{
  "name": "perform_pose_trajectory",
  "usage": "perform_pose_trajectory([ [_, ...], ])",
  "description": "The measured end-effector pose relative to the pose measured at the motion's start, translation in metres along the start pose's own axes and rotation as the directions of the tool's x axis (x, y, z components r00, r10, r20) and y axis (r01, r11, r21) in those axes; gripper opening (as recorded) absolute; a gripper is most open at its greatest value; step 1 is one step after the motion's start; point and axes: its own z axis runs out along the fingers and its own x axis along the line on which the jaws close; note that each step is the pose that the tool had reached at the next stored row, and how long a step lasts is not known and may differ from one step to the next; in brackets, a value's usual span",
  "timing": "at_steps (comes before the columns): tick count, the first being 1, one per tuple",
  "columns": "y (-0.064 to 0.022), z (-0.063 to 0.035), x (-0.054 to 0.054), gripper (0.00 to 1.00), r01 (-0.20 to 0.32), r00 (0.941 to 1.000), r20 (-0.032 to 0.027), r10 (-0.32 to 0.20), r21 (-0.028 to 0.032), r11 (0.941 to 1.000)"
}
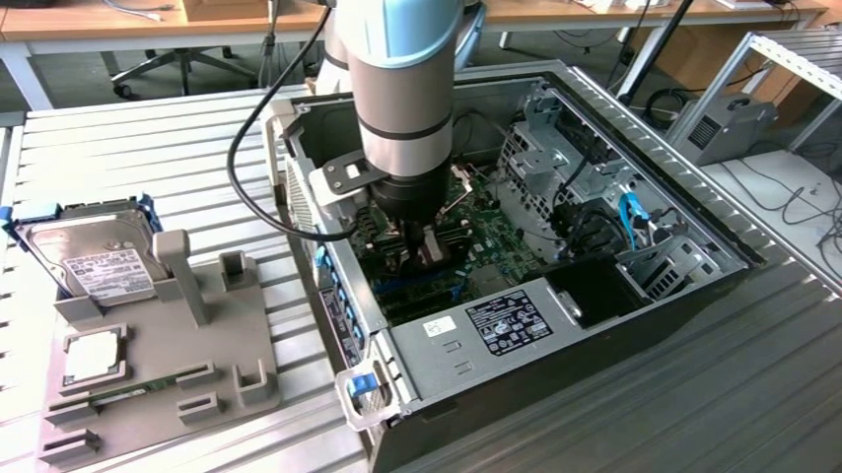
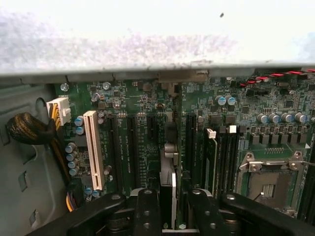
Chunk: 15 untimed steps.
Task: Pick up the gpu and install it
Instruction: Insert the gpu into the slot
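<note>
My gripper (image 1: 428,254) reaches down into the open computer case (image 1: 697,296), low over the green motherboard (image 1: 507,236). Between its black fingers (image 2: 147,209) I see the gpu (image 2: 168,184) edge-on, a thin dark card with a silvery end. It stands upright over the row of black expansion slots (image 2: 132,147) on the motherboard (image 2: 206,105), close above the board. The gripper (image 2: 170,214) is shut on the gpu. I cannot tell whether the card's lower edge touches a slot.
A grey parts holder (image 1: 197,365) lies at the exterior view's left with a hard drive (image 1: 99,261), a square chip (image 1: 93,357) and a memory stick (image 1: 132,386). Around the gripper are a white slot (image 2: 92,150), memory slots (image 2: 221,152), the CPU socket (image 2: 268,182) and the power supply (image 1: 507,320).
</note>
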Motion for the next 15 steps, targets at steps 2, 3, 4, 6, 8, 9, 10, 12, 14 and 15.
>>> perform_pose_trajectory([
  [2, -0.0004, 0.0, -0.0004, 0.26, 0.002, 0.9999, -0.0101, -0.002, 0.0001, 1.0],
  [3, -0.0006, 0.0001, -0.0007, 0.26, 0.003, 0.9999, -0.0163, -0.003, 0.0003, 1.0],
  [4, -0.0008, 0.0001, -0.0009, 0.26, 0.004, 0.9998, -0.0217, -0.004, 0.0003, 1.0],
  [6, -0.0017, 0.0003, -0.0016, 0.26, 0.007, 0.9995, -0.0324, -0.007, 0.0006, 1.0],
  [8, -0.0032, 0.0006, -0.0023, 0.26, 0.008, 0.9993, -0.0374, -0.008, 0.0008, 1.0],
  [9, -0.0033, 0.0007, -0.0023, 0.26, 0.008, 0.9993, -0.0371, -0.008, 0.0008, 1.0],
  [10, -0.0035, 0.0006, -0.0023, 0.26, 0.007, 0.9993, -0.0356, -0.007, 0.0008, 1.0],
  [12, -0.0038, -0.0003, -0.0023, 0.26, 0.007, 0.9995, -0.032, -0.007, 0.0005, 1.0],
  [14, -0.004, -0.0014, -0.0024, 0.26, 0.005, 0.9996, -0.0264, -0.005, 0.0005, 1.0],
  [15, -0.004, -0.0015, -0.0023, 0.26, 0.005, 0.9997, -0.0237, -0.005, 0.0004, 1.0],
])
